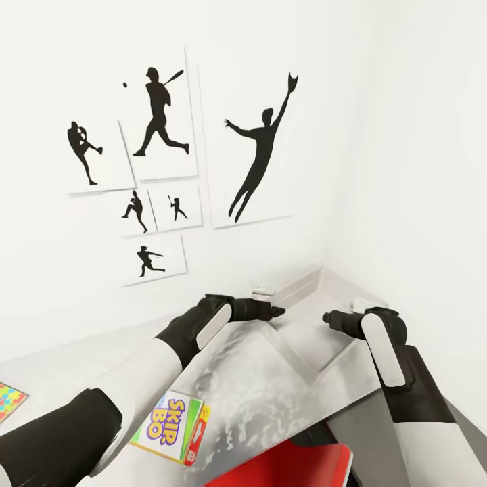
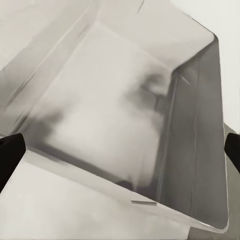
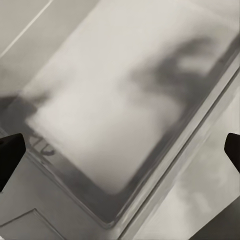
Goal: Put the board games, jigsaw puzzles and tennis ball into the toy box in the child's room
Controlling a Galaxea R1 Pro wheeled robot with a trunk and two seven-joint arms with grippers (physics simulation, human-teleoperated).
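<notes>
Over the pale worktop (image 1: 61, 365) in the corner of the child's room, both arms reached forward above the toy box (image 1: 270, 379), whose translucent grey shell lay beneath and between them. The left gripper (image 1: 274, 312) and the right gripper (image 1: 329, 316) pointed toward each other with a gap between; in each wrist view the dark fingers (image 2: 10, 155) (image 3: 10, 155) sat far apart at the frame edges, so both were spread wide and held nothing. The wrist views looked down into the bin, and its interior appeared bare, though the cloudy plastic made that hard to confirm.

The Skip-Bo board game (image 1: 170, 429) lay near the lower part of the head view, on the open worktop by the left forearm, well to the left of the bin; it was not inside. One jigsaw puzzle (image 1: 9, 400) rested on the worktop at far left, well apart from the bin. A red chair (image 1: 284, 467) stood just below.

The risk, as I judged it, was that either arm could nudge the light bin sideways, or clip the Skip-Bo box off the edge, if it swung down without clearing the rim.
</notes>
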